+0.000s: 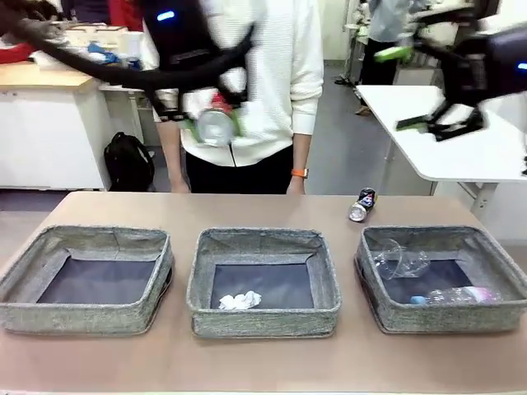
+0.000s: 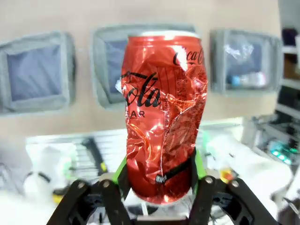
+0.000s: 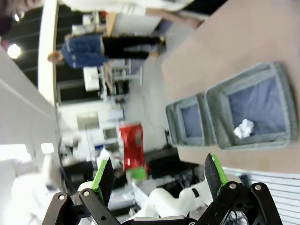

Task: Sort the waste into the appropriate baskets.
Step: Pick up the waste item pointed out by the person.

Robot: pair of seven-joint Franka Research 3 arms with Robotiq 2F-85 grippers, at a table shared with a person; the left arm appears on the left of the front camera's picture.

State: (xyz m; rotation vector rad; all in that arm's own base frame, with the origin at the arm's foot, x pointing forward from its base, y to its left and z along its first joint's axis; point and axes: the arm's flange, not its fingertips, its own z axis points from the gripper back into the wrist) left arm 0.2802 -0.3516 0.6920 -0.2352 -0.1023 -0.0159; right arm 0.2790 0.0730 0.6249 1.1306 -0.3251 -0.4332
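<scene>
The left basket (image 1: 25,284) has its whole dark floor open from above; a paper ball (image 1: 240,301) sits in the middle basket (image 1: 202,288); a cup (image 1: 399,261) and a bottle (image 1: 457,295) crowd the right basket (image 1: 370,284); a dark can (image 1: 362,204) lies just behind it; the left gripper (image 1: 216,130) holds the red can (image 1: 216,123) high up, in front of the person (image 1: 272,74).

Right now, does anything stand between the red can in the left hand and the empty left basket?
Nothing visible does. The left hand holds the crushed red can high over the table; the way down to the left basket is free. The paper ball lies aside, in the middle basket.
</scene>
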